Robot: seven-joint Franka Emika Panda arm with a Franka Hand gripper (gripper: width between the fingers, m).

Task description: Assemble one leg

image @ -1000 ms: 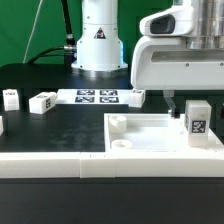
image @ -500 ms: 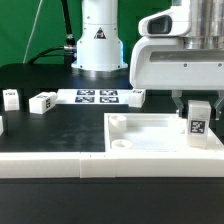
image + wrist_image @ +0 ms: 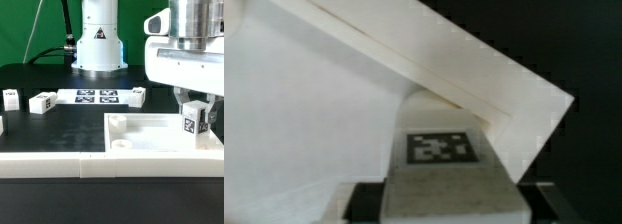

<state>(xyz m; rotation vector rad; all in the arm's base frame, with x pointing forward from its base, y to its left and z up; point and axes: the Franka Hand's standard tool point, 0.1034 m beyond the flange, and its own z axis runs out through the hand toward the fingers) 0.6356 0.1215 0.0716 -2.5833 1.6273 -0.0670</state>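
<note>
Leg: blocky, smooth white plastic

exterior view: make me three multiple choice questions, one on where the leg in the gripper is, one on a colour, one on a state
1. Where is the leg that sits between the fingers?
A. on the marker board
B. at the white tray's near corner, on the exterior view's right
C. on the table at the exterior view's left

2. What colour is the table top?
A. black
B. white
C. red

3. What is the state of the gripper?
A. open, away from every part
B. shut on the leg
C. out of view

Answers:
1 B, the tagged leg stands just inside the tray's raised rim at that corner.
2 A, the surface around the white parts is black.
3 B, a finger flanks each side of the leg, and the leg is upright in their grip.
</note>
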